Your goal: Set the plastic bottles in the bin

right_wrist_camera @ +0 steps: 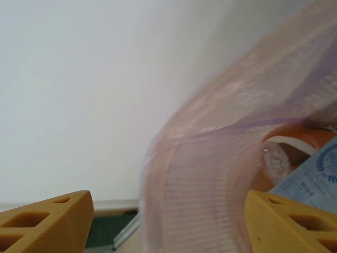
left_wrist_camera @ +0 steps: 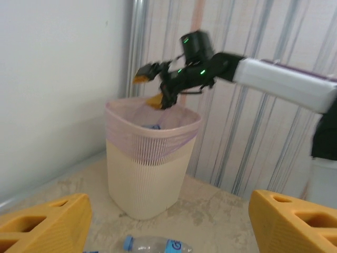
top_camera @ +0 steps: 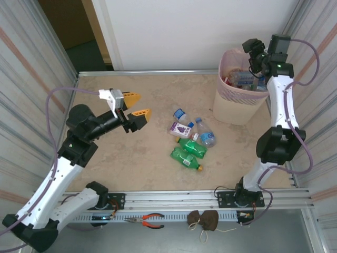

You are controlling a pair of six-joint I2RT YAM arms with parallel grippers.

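**Desk:** Where do the bottles lie against the tools?

**Operator:** On my top view, five loose bottles (top_camera: pixel 192 146) lie bunched mid-table (top_camera: pixel 131 153). They are at about 4 o'clock from the left tool (top_camera: pixel 138 104) and well apart from it. Two are green, one is a purple-labelled bottle (top_camera: pixel 180 128), and the others are clear with blue. The bin (top_camera: pixel 234 110) stands toward the table's 1 o'clock corner, with binned bottles (top_camera: pixel 245 80) showing inside. My left wrist camera looks across at the bin (left_wrist_camera: pixel 145 179), with one clear bottle (left_wrist_camera: pixel 155 245) on the table at 6 o'clock of the frame.

**Desk:** And the tools themselves?

**Operator:** The left tool (left_wrist_camera: pixel 168 221) is released, its yellow fingers (left_wrist_camera: pixel 47 224) spread wide with nothing between them. It is off the table and touches no bottle. The right tool (left_wrist_camera: pixel 148 89) hangs just over the bin's rim, its fingers likewise parted and empty. On its own camera the right tool (right_wrist_camera: pixel 168 205) looks down past the pink liner of the bin (right_wrist_camera: pixel 210 184). An orange bottle (right_wrist_camera: pixel 295 139) and a blue label (right_wrist_camera: pixel 310 179) lie inside at 3 o'clock. I see neither fingertip touching the liner or the bottles.
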